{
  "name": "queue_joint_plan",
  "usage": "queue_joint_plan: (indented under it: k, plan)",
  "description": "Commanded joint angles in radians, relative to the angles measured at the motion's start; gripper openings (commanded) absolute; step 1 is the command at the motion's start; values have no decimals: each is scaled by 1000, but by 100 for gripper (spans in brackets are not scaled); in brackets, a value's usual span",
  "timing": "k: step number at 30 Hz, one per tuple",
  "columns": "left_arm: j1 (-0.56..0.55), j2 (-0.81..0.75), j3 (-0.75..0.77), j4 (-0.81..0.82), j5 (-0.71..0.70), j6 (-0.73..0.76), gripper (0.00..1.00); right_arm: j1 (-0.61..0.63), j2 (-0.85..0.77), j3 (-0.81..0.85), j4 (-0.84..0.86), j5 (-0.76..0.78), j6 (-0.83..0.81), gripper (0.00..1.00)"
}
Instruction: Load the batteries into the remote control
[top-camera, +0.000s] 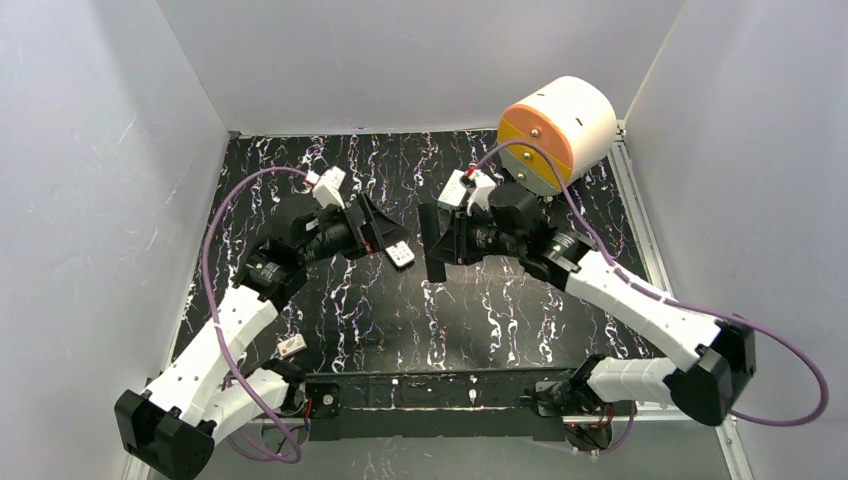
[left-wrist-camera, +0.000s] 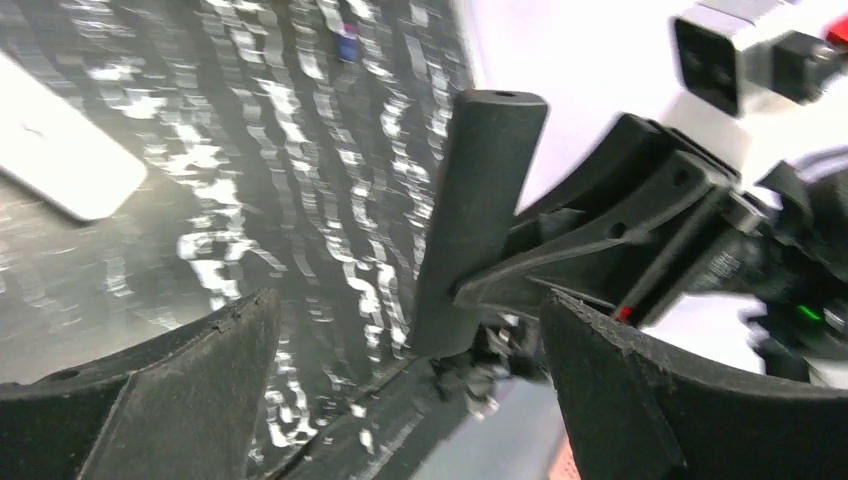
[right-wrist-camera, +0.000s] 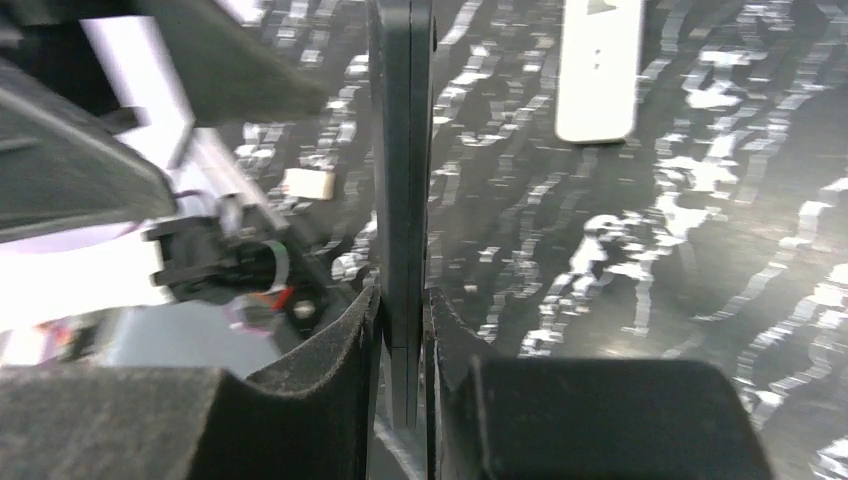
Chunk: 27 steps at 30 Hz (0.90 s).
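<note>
The white remote control (top-camera: 401, 254) lies flat on the dark marbled mat, just off the tips of my left gripper (top-camera: 385, 231). The left wrist view has the remote (left-wrist-camera: 60, 165) at far left, and my left gripper (left-wrist-camera: 410, 390) is open with nothing between its fingers. My right gripper (top-camera: 445, 240) is shut on a long black bar (top-camera: 431, 247) held upright on edge. In the right wrist view that bar (right-wrist-camera: 400, 150) runs up from the closed right gripper (right-wrist-camera: 403, 300), with the remote (right-wrist-camera: 598, 65) beyond. A tiny blurred blue-and-red piece (left-wrist-camera: 347, 42) may be one of the batteries.
A large white and orange cylinder (top-camera: 555, 125) stands at the back right. A small white box with a red mark (top-camera: 291, 347) lies near the left arm's base. A black rail (top-camera: 430, 395) spans the near edge. Grey walls enclose the mat on three sides.
</note>
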Motion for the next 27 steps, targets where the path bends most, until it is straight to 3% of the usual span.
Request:
queue_joint_plan:
  k: [1, 5, 12, 20, 27]
  plan:
    - [5, -16, 93, -424, -398, 138, 98, -3, 164, 124, -219, 288, -202, 1]
    - [5, -64, 93, -484, -461, 162, 98, 12, 329, 207, -223, 492, -290, 1]
    - [5, -149, 84, -513, -540, 179, 98, 27, 663, 427, -222, 665, -411, 1]
    - [4, -135, 132, -601, -552, 200, 98, 49, 957, 659, -247, 823, -486, 1]
    - [5, -128, 165, -648, -552, 201, 99, 70, 1074, 772, -310, 888, -505, 14]
